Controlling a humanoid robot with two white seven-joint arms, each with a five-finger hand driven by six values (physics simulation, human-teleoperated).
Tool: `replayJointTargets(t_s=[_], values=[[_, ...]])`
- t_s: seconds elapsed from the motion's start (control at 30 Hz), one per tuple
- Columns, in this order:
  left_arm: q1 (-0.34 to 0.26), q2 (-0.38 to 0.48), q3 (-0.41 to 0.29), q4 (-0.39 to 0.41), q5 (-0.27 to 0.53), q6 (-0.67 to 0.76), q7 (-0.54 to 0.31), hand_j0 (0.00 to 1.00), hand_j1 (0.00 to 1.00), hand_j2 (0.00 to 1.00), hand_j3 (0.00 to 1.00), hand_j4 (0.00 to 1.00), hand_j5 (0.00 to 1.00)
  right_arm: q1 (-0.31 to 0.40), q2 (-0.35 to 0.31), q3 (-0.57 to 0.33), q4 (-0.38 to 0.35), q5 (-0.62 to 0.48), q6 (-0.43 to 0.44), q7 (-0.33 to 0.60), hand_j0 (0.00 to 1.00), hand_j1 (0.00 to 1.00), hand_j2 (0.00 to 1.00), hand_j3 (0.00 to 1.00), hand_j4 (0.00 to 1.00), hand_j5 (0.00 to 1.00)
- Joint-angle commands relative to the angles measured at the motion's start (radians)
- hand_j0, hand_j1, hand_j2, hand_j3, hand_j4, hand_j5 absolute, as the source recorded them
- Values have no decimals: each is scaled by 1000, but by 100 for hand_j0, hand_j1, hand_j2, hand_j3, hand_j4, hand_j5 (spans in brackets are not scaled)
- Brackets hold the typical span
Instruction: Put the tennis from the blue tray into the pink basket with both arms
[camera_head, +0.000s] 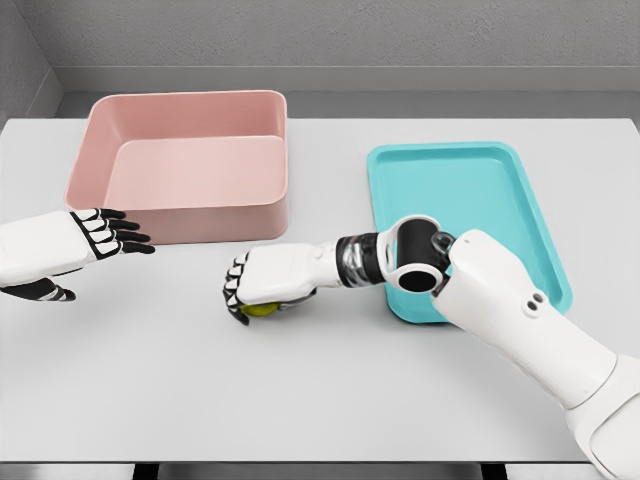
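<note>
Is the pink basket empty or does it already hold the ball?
Empty: the pink basket shows only its bare floor. The tennis ball is in the right robot hand, over the table.

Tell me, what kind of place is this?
Probably a simulated test bench rather than a real room: a bare white table against plain grey walls, holding only a pink basket and a blue tray, with two robot hands, left and right, working over it.
</note>
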Motion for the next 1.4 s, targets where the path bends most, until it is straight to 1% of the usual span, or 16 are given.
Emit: replayJointTargets(t_s=[0.0, 0.03, 0.23, 0.33, 0.43, 0.57, 0.63, 0.7, 0.77, 0.83, 0.9, 1.0, 1.13, 1.27, 1.3, 1.37], values=[[0, 2, 0, 0, 6, 1, 0, 100, 100, 100, 100, 100, 100, 0, -2, -1, 0, -7, 3, -1, 91, 91, 91, 91, 91, 91], [0, 2, 0, 2, 6, 1, 0, 100, 100, 100, 100, 100, 100, 0, -2, -1, -2, -7, 3, -1, 99, 99, 99, 99, 99, 99], [0, 1, 0, 0, 6, 1, 0, 100, 100, 100, 100, 100, 100, 0, -8, -4, -14, -7, 3, -1, 99, 99, 99, 99, 99, 99], [0, 1, 0, 0, 6, 1, 0, 100, 100, 100, 100, 100, 100, 9, -66, -55, -117, -7, 3, -1, 99, 99, 99, 99, 99, 99], [0, 1, 0, 2, 6, 1, 0, 100, 100, 100, 100, 100, 100, 9, -84, -158, -242, -4, 3, -1, 99, 99, 99, 99, 99, 99], [0, 1, 0, 5, 5, 1, 0, 100, 100, 100, 100, 100, 100, 18, -98, -274, -338, -10, 3, -1, 99, 99, 99, 99, 99, 99], [2, -9, -1, 8, 3, 1, 0, 100, 100, 100, 100, 100, 100, 54, -112, -412, -347, -19, 3, -1, 99, 99, 99, 99, 99, 99], [3, -12, -1, 8, -11, 1, -6, 100, 100, 100, 100, 100, 100, 127, -143, -589, -347, -35, 3, -39, 100, 100, 100, 100, 100, 100], [11, -12, -1, 8, -14, 1, -6, 100, 100, 100, 100, 100, 100, 189, -184, -754, -347, -125, 3, -41, 100, 100, 100, 100, 100, 100], [12, -39, -3, 9, -48, 1, -6, 100, 100, 100, 100, 100, 100, 279, -232, -889, -347, -213, 3, -41, 100, 100, 100, 100, 100, 100], [17, -94, -9, 6, -97, 1, -6, 100, 100, 100, 100, 100, 100, 377, -239, -1008, -347, -233, 3, -39, 100, 100, 100, 100, 100, 100], [15, -183, -20, 5, -150, 1, -56, 100, 100, 100, 100, 100, 100, 466, -253, -1093, -342, -231, 3, -38, 100, 100, 100, 100, 100, 100], [2, -231, -20, -3, -161, 1, -85, 100, 100, 100, 100, 100, 100, 560, -247, -1104, -341, -231, 3, -38, 100, 100, 100, 100, 100, 100], [-9, -251, -21, -14, -161, 1, -98, 100, 100, 100, 100, 100, 100, 594, -244, -1103, -336, -233, 3, -35, 100, 100, 100, 100, 100, 100], [-17, -257, -24, -23, -161, 1, -99, 100, 100, 100, 100, 100, 100, 594, -242, -1103, -304, -234, 3, -35, 100, 100, 100, 100, 100, 100], [-38, -277, -30, -23, -163, 1, -101, 100, 100, 100, 100, 100, 100, 595, -244, -1104, -296, -233, 3, -33, 100, 100, 100, 100, 100, 100]])
